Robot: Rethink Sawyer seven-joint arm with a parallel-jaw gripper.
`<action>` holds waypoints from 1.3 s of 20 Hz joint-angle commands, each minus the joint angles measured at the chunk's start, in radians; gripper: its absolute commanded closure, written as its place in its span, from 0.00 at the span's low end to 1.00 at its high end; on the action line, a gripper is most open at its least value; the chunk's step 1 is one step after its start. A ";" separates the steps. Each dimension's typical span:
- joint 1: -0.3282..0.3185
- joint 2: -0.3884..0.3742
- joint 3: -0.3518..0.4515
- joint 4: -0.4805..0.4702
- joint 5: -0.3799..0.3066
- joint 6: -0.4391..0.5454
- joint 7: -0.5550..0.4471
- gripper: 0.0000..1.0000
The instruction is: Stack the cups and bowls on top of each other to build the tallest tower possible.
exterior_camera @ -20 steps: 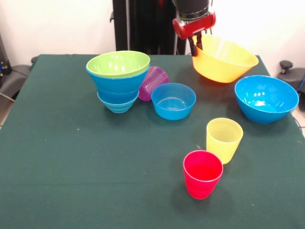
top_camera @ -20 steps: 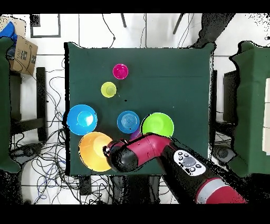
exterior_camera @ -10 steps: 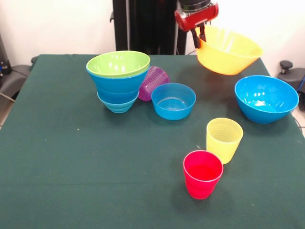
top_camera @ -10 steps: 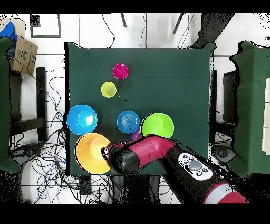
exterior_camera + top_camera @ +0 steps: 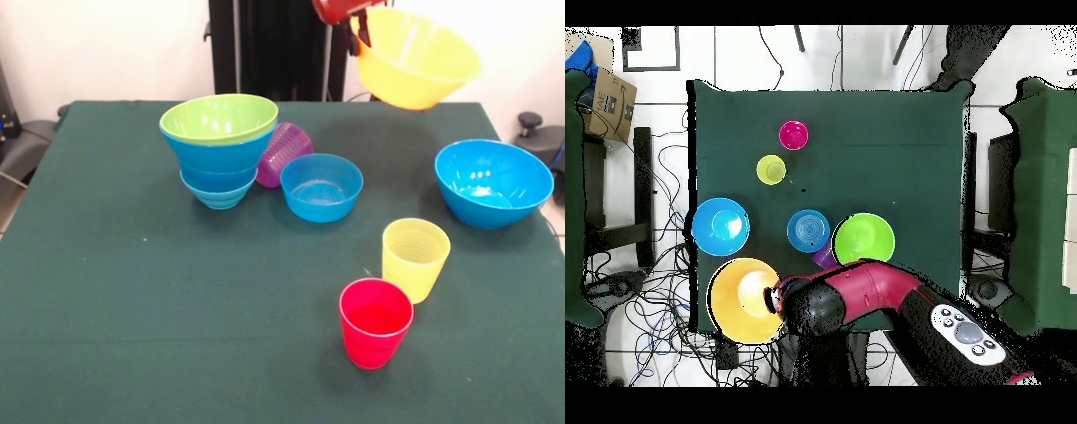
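Observation:
My gripper [image 5: 359, 19] is shut on the left rim of the very large yellow bowl [image 5: 415, 60], which hangs tilted in the air above the table's far right; from above the yellow bowl [image 5: 743, 299] shows beside the red arm [image 5: 855, 295]. The tower [image 5: 219, 146] stands far left of centre: a lime green bowl [image 5: 864, 237] on top, blue bowls under it. A purple cup [image 5: 283, 153] lies on its side against the tower. A small blue bowl [image 5: 321, 185], a large blue bowl [image 5: 493, 181], a yellow cup [image 5: 415, 257] and a red cup [image 5: 375, 321] stand apart on the cloth.
The green table cloth [image 5: 132, 300] covers the table. Cables and a cardboard box [image 5: 607, 100] lie on the floor around the table [image 5: 895, 140], and other green tables stand at both sides.
The gripper has risen with the yellow bowl, lifting it higher above the table. Everything else stayed put.

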 commanded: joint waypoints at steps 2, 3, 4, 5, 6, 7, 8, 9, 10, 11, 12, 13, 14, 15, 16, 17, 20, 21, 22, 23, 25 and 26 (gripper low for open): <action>-0.100 -0.056 0.195 0.084 0.102 0.173 -0.143 1.00; -0.119 -0.061 0.212 0.087 0.107 0.182 -0.149 1.00; -0.134 -0.063 0.222 0.084 0.109 0.193 -0.156 1.00; -0.149 -0.063 0.229 0.081 0.106 0.203 -0.162 1.00; -0.162 -0.059 0.231 0.075 0.097 0.212 -0.167 1.00; -0.174 -0.055 0.235 0.070 0.090 0.221 -0.172 1.00; -0.187 -0.051 0.239 0.065 0.084 0.230 -0.176 1.00; -0.199 -0.048 0.245 0.061 0.078 0.238 -0.179 1.00; -0.210 -0.043 0.250 0.053 0.071 0.247 -0.181 1.00; -0.217 -0.035 0.253 0.048 0.063 0.247 -0.179 1.00; -0.223 -0.029 0.255 0.042 0.057 0.246 -0.175 1.00; -0.227 -0.023 0.256 0.037 0.051 0.247 -0.173 1.00; -0.229 -0.017 0.256 0.028 0.047 0.256 -0.175 1.00; -0.234 -0.012 0.261 0.025 0.046 0.261 -0.175 1.00; -0.237 -0.007 0.264 0.019 0.045 0.267 -0.174 1.00; -0.244 -0.004 0.271 0.018 0.046 0.273 -0.175 1.00; -0.263 0.014 0.278 0.013 0.042 0.289 -0.188 1.00; -0.269 0.022 0.279 0.011 0.040 0.294 -0.192 1.00; -0.276 0.027 0.281 0.007 0.038 0.300 -0.198 1.00; -0.285 0.029 0.287 0.006 0.038 0.307 -0.203 1.00; -0.305 0.031 0.304 0.008 0.043 0.322 -0.211 1.00; -0.316 0.032 0.313 0.008 0.045 0.331 -0.216 1.00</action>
